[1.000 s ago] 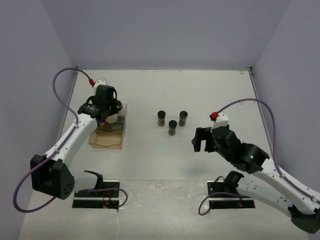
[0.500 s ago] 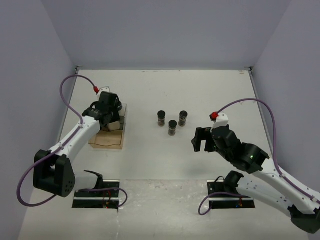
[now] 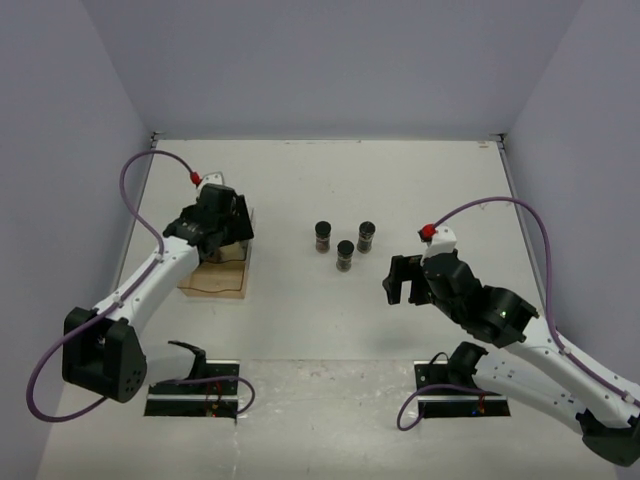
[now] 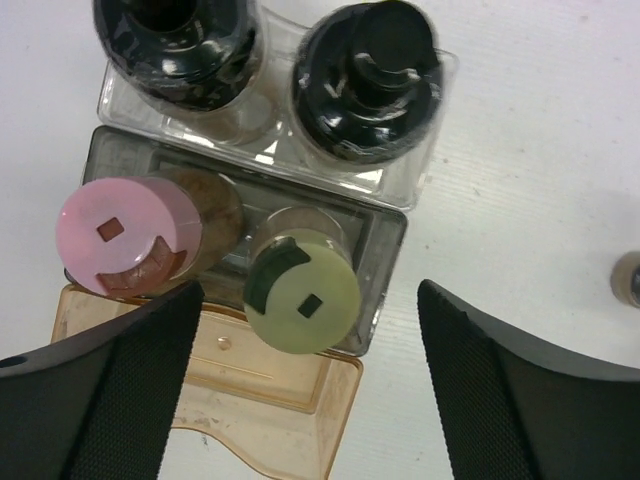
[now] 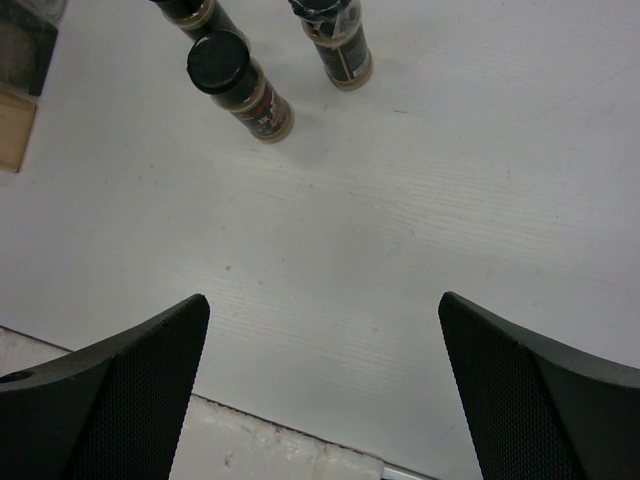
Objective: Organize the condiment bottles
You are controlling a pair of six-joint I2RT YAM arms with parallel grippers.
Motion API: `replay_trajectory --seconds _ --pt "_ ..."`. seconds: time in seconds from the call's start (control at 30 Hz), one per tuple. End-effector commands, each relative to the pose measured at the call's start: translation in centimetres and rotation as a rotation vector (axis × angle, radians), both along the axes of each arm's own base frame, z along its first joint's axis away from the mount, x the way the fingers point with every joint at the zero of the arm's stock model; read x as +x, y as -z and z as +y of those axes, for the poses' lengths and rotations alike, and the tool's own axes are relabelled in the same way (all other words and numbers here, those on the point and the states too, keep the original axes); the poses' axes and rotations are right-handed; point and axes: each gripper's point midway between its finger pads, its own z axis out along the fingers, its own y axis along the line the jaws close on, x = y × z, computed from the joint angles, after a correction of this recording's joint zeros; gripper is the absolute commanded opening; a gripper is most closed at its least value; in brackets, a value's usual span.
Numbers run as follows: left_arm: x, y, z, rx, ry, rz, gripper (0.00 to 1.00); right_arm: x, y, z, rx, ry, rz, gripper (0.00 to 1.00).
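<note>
In the left wrist view a tiered rack (image 4: pixel 290 400) holds two black-capped condiment bottles (image 4: pixel 365 85) (image 4: pixel 180 45) in its clear tier. A pink-lidded jar (image 4: pixel 125 235) and a cream-yellow jar (image 4: pixel 302 293) stand in its grey tier. My left gripper (image 4: pixel 308 300) is open above the cream-yellow jar, its fingers (image 4: pixel 110 390) apart from it on both sides. From above, the left gripper (image 3: pixel 232 230) hangs over the rack (image 3: pixel 213 280). Three more black-capped bottles (image 3: pixel 322 237) (image 3: pixel 366 236) (image 3: pixel 344 256) stand mid-table. My right gripper (image 3: pixel 405 280) is open and empty to their right; the right wrist view shows it (image 5: pixel 322 300) short of the nearest bottle (image 5: pixel 240 85).
The rack's lowest amber tier (image 4: pixel 250 370) holds nothing. A lone bottle (image 4: pixel 628 280) shows at the right edge of the left wrist view. Two black mounting plates (image 3: pixel 195 388) (image 3: pixel 455 385) sit at the near edge. Walls close the table on three sides.
My left gripper has opened and let go of the cream-yellow jar, which now stands in the rack. The right arm has not moved.
</note>
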Motion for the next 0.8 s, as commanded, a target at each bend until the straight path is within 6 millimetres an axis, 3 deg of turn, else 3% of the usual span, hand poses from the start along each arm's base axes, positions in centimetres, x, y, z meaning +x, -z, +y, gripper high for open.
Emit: replay_trajectory --seconds 0.0,0.07,0.1,0.17,0.2,0.27,0.3,0.33,0.37,0.53,0.6,0.77 --pt "0.9 -6.0 -4.3 -0.078 0.132 -0.193 0.97 0.1 0.0 0.1 0.008 0.008 -0.009 0.99" --pt "0.7 -8.1 -7.1 -0.086 0.199 -0.246 1.0 0.2 -0.1 0.0 0.007 0.016 -0.011 0.99" --pt "-0.1 -8.2 -10.1 -0.095 0.279 -0.242 1.0 0.3 -0.2 -0.1 0.007 0.022 -0.014 0.99" --pt "-0.2 -8.9 -13.1 -0.097 0.348 -0.254 1.0 0.3 -0.4 -0.3 0.014 0.028 -0.022 0.99" --pt "-0.4 -7.6 -15.3 -0.076 0.399 -0.226 1.0 0.3 -0.5 -0.4 0.015 0.035 -0.027 0.99" --pt "0.0 -7.7 -17.9 -0.056 0.444 -0.232 1.0 0.2 -0.7 -0.5 0.028 0.038 -0.037 0.99" --pt "0.5 -5.8 -18.7 -0.014 0.452 -0.191 1.0 0.2 -0.9 -0.5 0.036 0.037 -0.043 0.99" --pt "1.0 -6.4 -19.7 -0.02 0.461 -0.201 1.0 0.2 -1.0 -0.5 0.043 0.034 -0.046 0.99" --pt "1.3 -5.1 -20.7 0.0 0.478 -0.173 0.99 0.1 -1.0 -0.5 0.048 0.033 -0.049 0.99" --pt "3.4 -4.9 -23.1 0.006 0.496 -0.173 0.88 0.0 -0.7 -0.2 0.04 0.021 -0.038 0.99" --pt "4.0 -4.2 -24.0 0.01 0.515 -0.159 0.81 0.1 -0.3 0.0 0.027 0.013 -0.025 0.99" --pt "4.6 -2.1 -24.7 0.036 0.525 -0.121 0.75 0.1 0.1 0.2 0.008 0.008 -0.006 0.99"
